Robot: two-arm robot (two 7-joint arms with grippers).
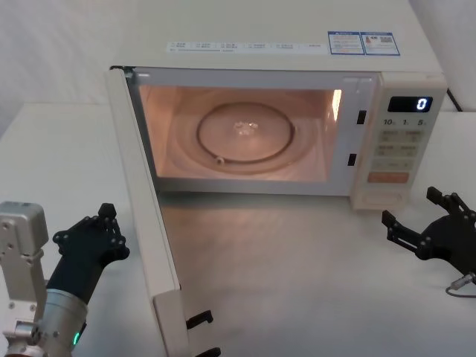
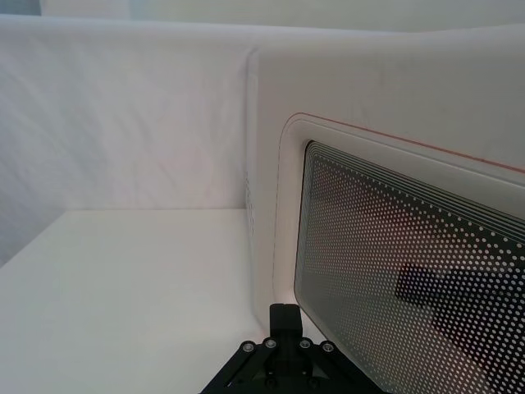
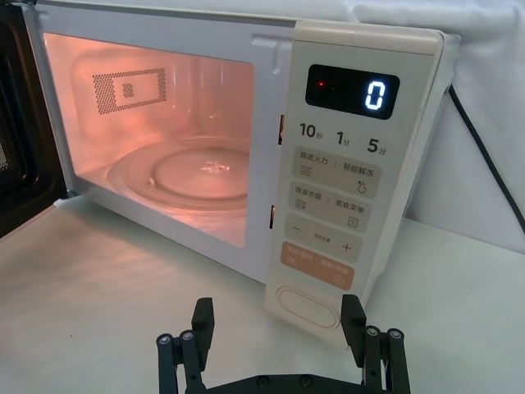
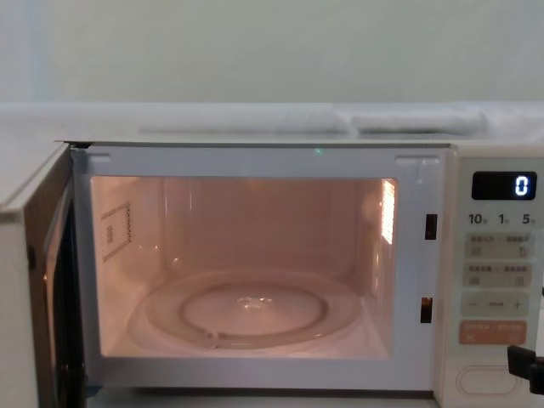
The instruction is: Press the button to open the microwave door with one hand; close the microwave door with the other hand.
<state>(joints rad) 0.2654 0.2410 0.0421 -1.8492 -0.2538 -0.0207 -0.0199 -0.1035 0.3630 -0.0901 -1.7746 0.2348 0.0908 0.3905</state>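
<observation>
The microwave [image 1: 297, 44] stands at the upper centre of the head view, its cavity lit and the display [image 1: 410, 104] reading "0". The microwave door [image 1: 145, 216] is swung fully open, running edge-on from upper left toward the bottom centre of that frame. The glass turntable [image 4: 251, 310] sits in the lit cavity. The button [image 3: 308, 305] lies at the bottom of the control panel, under the orange key [image 3: 317, 266].

The right gripper [image 3: 279, 328] hangs just short of the button, fingers spread wide, holding nothing. The left gripper [image 1: 93, 234] is at lower left of the head view, beside the door's outer face; whether its fingers are spread or closed cannot be told.
</observation>
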